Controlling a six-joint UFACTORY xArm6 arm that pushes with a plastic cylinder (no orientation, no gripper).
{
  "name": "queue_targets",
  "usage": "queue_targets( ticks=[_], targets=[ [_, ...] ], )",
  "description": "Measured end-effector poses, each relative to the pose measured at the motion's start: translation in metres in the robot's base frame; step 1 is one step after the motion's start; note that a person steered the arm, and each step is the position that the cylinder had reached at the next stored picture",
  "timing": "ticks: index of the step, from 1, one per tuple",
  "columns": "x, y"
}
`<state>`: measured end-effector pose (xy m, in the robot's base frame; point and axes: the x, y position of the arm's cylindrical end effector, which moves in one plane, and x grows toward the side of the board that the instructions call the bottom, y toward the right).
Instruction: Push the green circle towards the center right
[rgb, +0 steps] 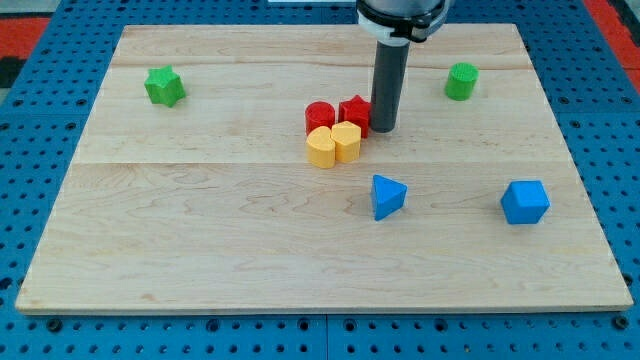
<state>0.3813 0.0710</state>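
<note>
The green circle stands near the view's top right on the wooden board. My tip rests on the board well to the left of it and a little lower, right beside the red star. Next to that star sit a red circle, a yellow block and a second yellow block, packed in one cluster at the board's middle.
A green star lies at the top left. A blue triangular block sits below the cluster. A blue block lies at the right, below the green circle. Blue pegboard surrounds the board.
</note>
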Motion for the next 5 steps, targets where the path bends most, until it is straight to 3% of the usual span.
queue_targets(
  ticks=[2, 4, 5],
  targets=[
    [-0.002, 0.073],
    [-0.071, 0.14],
    [-0.101, 0.143]
  ],
)
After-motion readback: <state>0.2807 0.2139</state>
